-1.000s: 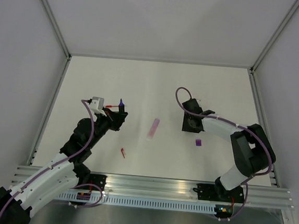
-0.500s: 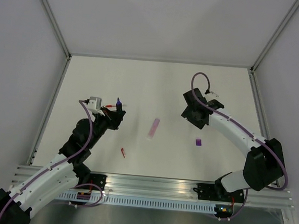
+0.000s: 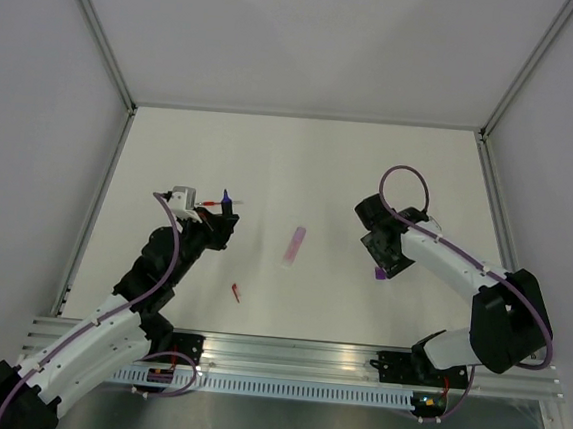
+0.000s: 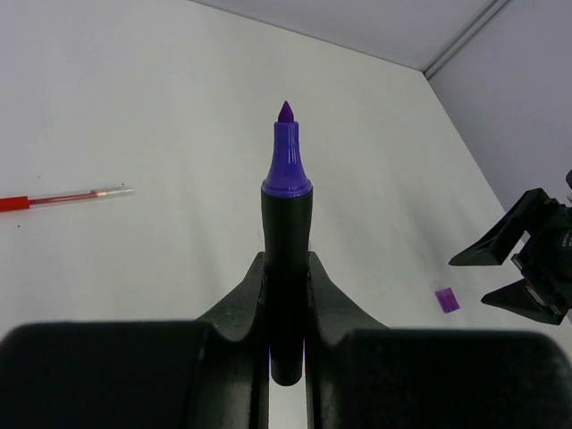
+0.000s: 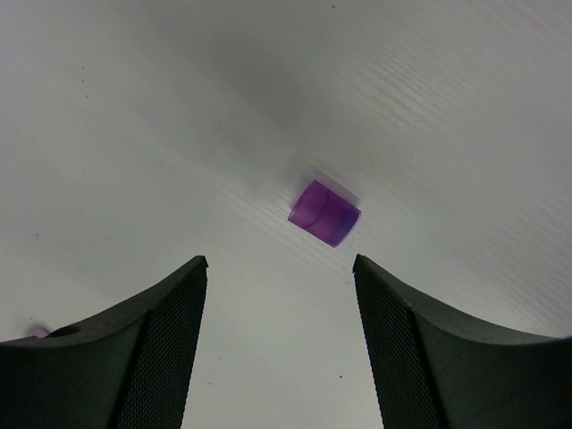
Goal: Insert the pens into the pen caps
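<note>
Where the aluminium rail (image 3: 294,354) edges the white table (image 3: 271,163), the red cap (image 3: 236,291) lies well left of the purple cap (image 5: 324,213). The right gripper (image 5: 279,261) hovers just beside the purple cap, jaws apart and clear of it. Far left of that cap, the left gripper (image 4: 286,261) clamps a purple-tipped marker (image 4: 286,170), and the red pen (image 4: 71,195) lies there too. Pale grey walls (image 3: 312,36) close the back.

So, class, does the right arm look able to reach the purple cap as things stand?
Probably yes. The right gripper hovers open just short of the purple cap, which lies alone on the table, in line with its jaws; nothing stands in between.
</note>
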`<state>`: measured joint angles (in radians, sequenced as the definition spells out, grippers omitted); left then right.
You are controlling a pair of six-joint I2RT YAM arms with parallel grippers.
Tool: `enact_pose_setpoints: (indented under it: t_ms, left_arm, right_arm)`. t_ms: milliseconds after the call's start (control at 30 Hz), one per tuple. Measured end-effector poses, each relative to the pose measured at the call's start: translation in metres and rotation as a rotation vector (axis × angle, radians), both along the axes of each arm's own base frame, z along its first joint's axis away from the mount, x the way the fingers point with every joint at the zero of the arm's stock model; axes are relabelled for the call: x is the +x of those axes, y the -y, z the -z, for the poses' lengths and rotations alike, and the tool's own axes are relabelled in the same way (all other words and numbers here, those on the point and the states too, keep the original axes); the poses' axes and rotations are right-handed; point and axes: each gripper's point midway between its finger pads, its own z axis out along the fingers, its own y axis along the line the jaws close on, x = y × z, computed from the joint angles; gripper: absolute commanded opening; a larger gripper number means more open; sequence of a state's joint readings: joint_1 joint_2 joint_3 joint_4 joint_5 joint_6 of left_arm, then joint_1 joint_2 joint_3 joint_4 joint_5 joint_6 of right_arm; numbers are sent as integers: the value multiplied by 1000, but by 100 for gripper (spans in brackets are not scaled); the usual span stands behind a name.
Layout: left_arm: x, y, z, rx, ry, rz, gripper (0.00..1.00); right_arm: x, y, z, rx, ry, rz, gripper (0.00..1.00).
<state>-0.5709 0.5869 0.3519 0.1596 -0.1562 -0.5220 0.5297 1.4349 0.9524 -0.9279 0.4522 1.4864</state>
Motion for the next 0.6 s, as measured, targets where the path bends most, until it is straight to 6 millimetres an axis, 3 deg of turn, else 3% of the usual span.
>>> enact_pose_setpoints:
  t_ms: [600]
  left_arm:
    - [4, -3, 16, 35, -50, -25, 2]
  right_arm:
    - [-3, 8, 18, 11, 22, 105, 73]
